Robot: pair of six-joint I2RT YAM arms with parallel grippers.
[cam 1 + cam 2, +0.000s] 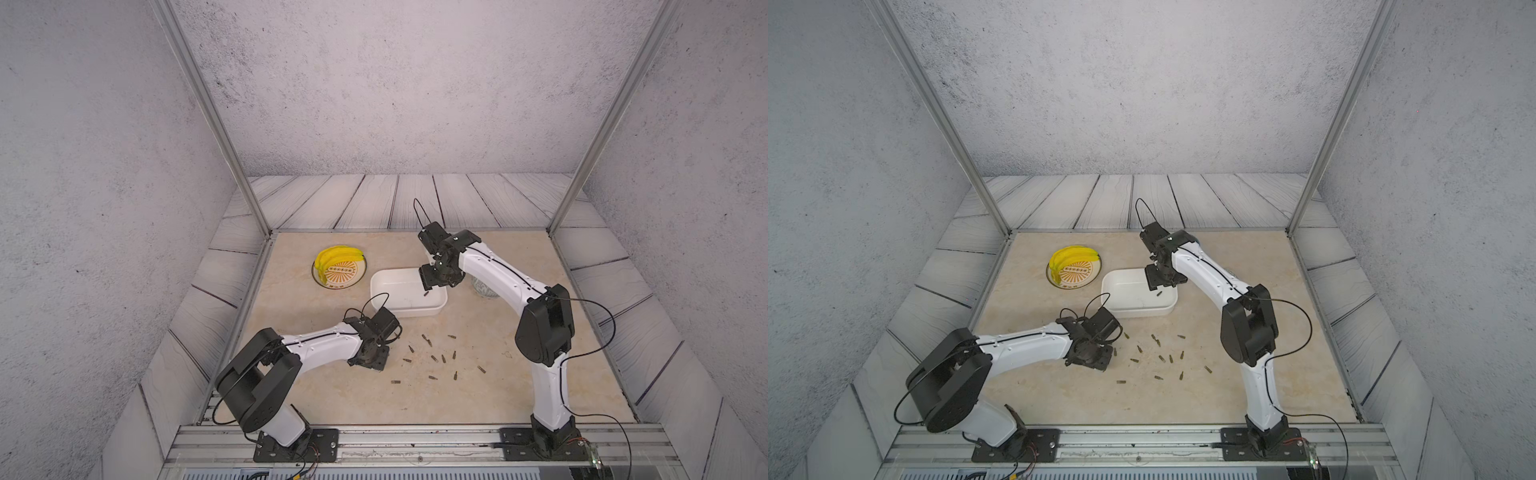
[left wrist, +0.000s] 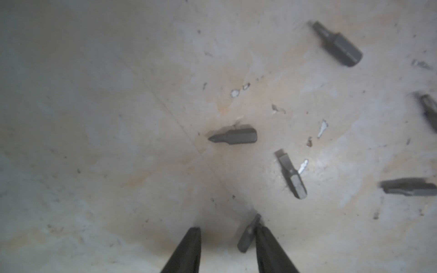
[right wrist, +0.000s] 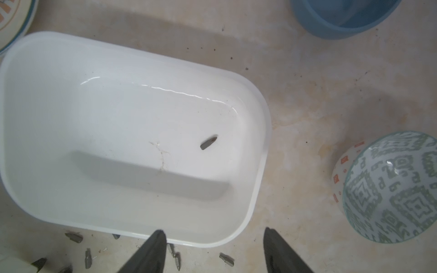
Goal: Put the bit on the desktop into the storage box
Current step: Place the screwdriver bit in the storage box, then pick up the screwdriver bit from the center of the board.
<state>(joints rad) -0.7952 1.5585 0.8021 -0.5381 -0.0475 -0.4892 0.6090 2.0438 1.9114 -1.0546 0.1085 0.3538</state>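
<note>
Several small dark bits (image 1: 434,358) lie scattered on the beige desktop (image 1: 478,399) in front of the white storage box (image 1: 409,312). My left gripper (image 2: 228,229) is low over the desktop, its jaws apart. One bit (image 2: 248,236) lies between them against the inner side of one finger (image 2: 267,245); the other finger is clear of it. More bits (image 2: 234,136) lie further off. My right gripper (image 3: 214,230) hangs open and empty over the near rim of the storage box (image 3: 47,118). A single bit (image 3: 208,143) lies inside on the box floor, also showing in both top views (image 1: 427,294) (image 1: 1159,293).
A patterned plate (image 1: 349,278) with yellow bananas (image 1: 332,255) stands left of the box. Right of the box are a blue bowl (image 3: 343,19) and a grey-green patterned bowl (image 3: 390,189), largely hidden behind my right arm in both top views. Grey plank panels border the desktop.
</note>
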